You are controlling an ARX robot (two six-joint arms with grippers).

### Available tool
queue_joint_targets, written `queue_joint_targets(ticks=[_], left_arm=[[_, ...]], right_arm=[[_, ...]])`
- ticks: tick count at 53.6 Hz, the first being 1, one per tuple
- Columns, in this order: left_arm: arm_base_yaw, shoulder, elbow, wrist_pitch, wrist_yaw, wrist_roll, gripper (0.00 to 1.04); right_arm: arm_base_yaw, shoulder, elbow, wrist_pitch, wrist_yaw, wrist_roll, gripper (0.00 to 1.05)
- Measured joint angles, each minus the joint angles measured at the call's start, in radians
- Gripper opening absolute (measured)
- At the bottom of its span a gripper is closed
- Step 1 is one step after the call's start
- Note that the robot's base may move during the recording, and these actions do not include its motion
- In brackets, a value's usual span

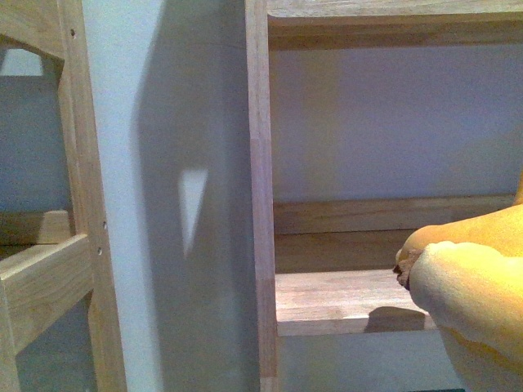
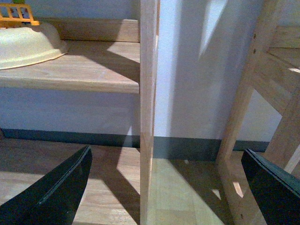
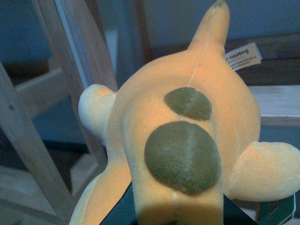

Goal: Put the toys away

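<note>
while over the shelf edge (image 1: 351, 327), plush animal (image 1: 478, 286) with open room leftward

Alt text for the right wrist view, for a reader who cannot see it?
An orange-yellow plush animal fills the frame, held at its near end between the dark fingers of the right pincer. Two olive-green oval patches mark its body, a white paper tag sits near its pointed tip, and a wooden shelf lies behind it.
</note>
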Motion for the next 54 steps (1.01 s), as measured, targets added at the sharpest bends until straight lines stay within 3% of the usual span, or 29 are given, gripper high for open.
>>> queue_joint_targets(ticks=[16,27,54], left_arm=[[0.000,0.000,0.000,0.000,0.000,0.000,0.99],[0.000,0.000,0.000,0.000,0.000,0.000,0.99],[0.000,0.000,0.000,0.000,0.000,0.000,0.99]], right_arm=[[0.063,0.019,0.213,-0.035,0.050,-0.211,0.17],[0.138,0.170,0.433,0.013,0.056,-0.272,0.17],[0.172,0.573,0.929,0.112,0.065,-0.332,0.17]])
